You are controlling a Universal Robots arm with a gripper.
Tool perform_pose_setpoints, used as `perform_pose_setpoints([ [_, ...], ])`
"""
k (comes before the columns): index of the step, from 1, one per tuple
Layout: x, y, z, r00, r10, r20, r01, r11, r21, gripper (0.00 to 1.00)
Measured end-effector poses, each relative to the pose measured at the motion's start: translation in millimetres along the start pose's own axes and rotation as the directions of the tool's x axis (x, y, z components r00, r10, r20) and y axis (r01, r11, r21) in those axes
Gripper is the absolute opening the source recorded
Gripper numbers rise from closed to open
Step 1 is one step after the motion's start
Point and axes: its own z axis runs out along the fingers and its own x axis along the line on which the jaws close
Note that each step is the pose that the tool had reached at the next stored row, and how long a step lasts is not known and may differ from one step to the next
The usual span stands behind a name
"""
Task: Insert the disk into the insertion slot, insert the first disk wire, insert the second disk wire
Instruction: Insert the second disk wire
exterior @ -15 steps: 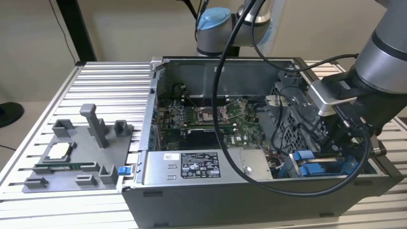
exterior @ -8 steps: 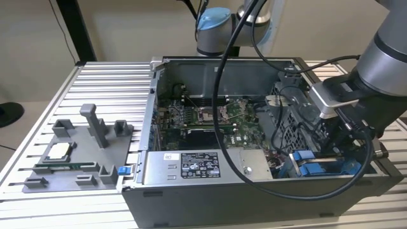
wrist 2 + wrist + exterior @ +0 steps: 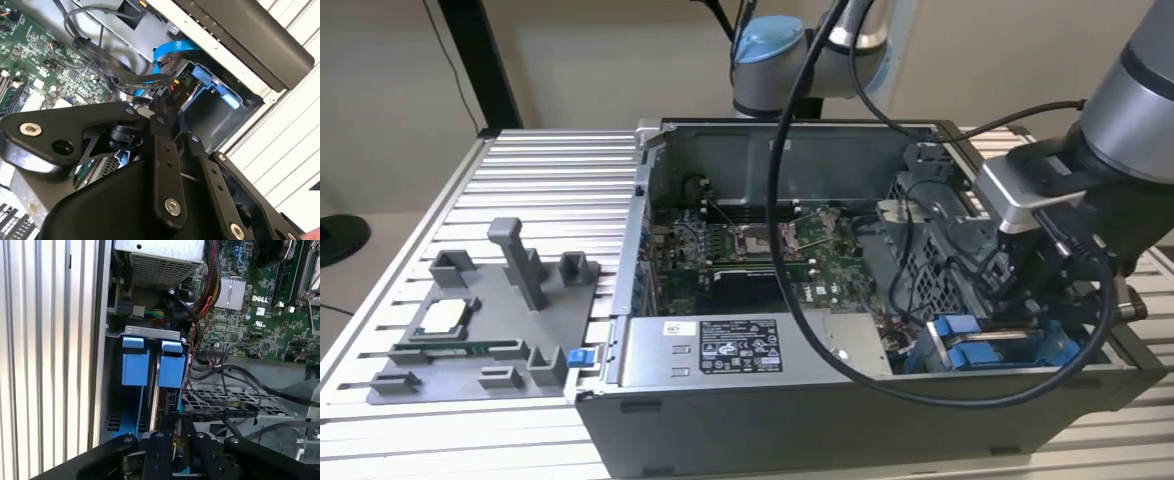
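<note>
My gripper (image 3: 1023, 303) reaches down into the front corner of the open computer case on the exterior view's right. There the insertion slot (image 3: 150, 331), a grey metal bay, holds the disk (image 3: 172, 371) in its blue carrier, beside a second blue carrier (image 3: 135, 362). In both wrist views my fingers are drawn together at the disk's end, and they appear to be pinching a black wire connector (image 3: 172, 97). The gripper (image 3: 157, 112) tips sit right above the disk's edge (image 3: 169, 402). Black cables (image 3: 225, 412) trail from this spot across the perforated cage.
A grey labelled power-supply box (image 3: 720, 345) lies along the case's front wall. The green motherboard (image 3: 761, 255) fills the case floor. A blue flat cable (image 3: 175, 50) loops near the bay. A grey fixture with parts (image 3: 480, 320) sits on the slotted table at the exterior view's left.
</note>
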Motion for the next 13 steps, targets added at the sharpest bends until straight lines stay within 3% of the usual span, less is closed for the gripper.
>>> perform_pose_setpoints([
  [5, -2.8, -2.9, -22.4, 1.0000, 0.000, 0.0000, 0.000, 1.0000, -0.0006, 1.00],
  [7, -4.6, -4.6, -36.0, 1.0000, 0.000, -0.0001, 0.000, 1.0000, -0.0006, 1.00],
  [8, -5.0, -5.0, -39.0, 1.0000, 0.000, 0.0002, 0.000, 1.0000, -0.0006, 1.00],
  [13, -5.0, -5.0, -39.3, 1.0000, 0.000, 0.0003, 0.000, 1.0000, -0.0005, 1.00],
])
